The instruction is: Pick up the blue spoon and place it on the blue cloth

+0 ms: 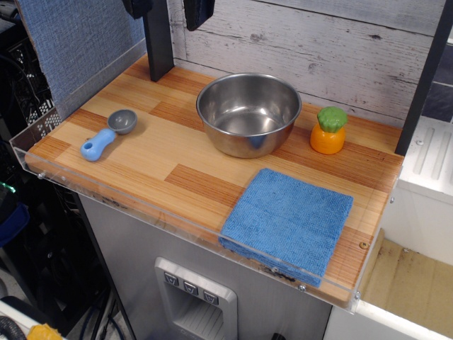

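Note:
The blue spoon (106,137) lies flat at the left end of the wooden tabletop, light-blue handle toward the front left, small grey bowl toward the back right. The blue cloth (288,221) lies flat at the front right, its front edge against the clear lip. Only the two dark fingertips of my gripper (168,15) show at the top edge, high above the back left of the table. They stand wide apart with nothing between them. The gripper is well behind and above the spoon.
A steel bowl (248,112) stands at the back middle. An orange-and-green toy vegetable (329,130) stands to its right. A black post (158,49) rises at the back left. A clear plastic lip (141,202) rims the wooden table (170,170).

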You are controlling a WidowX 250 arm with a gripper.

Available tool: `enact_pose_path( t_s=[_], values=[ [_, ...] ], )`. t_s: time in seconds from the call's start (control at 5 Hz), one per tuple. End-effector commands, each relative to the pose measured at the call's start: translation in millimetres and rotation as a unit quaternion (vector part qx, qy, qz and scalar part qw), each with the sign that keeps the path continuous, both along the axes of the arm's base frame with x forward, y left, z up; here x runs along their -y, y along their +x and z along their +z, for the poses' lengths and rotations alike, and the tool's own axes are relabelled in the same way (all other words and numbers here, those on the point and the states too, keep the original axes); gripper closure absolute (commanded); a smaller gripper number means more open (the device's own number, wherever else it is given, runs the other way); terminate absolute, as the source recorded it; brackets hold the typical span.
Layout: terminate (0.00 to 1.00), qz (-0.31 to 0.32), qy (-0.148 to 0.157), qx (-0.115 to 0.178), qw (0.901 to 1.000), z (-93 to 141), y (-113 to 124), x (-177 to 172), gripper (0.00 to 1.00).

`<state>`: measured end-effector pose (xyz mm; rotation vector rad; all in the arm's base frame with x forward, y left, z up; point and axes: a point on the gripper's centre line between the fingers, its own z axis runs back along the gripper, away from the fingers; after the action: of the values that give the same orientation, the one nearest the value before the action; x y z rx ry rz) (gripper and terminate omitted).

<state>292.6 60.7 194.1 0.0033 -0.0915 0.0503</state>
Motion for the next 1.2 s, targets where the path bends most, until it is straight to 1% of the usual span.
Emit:
enact_pose_path(
  t_s=[0.0, 0.2, 0.4, 0.6, 0.8, 1.0],
  values=[
    [0.0, 0.0, 0.0, 0.0, 1.0, 0, 0, 0, 0.0],
    [0.0, 0.005, 0.024, 0.009, 0.9997, -13, -3, -3, 0.0],
    [0.0, 0.011, 0.051, 0.007, 0.9986, -23, -7, -22, 0.0],
    [0.0, -0.006, 0.063, 0.021, 0.9978, -42, -10, -69, 0.0],
    [0.0, 0.012, 0.056, 0.015, 0.9982, -63, -12, -115, 0.0],
    [0.0, 0.032, 0.046, 0.001, 0.9984, -82, -15, -146, 0.0]
  ],
)
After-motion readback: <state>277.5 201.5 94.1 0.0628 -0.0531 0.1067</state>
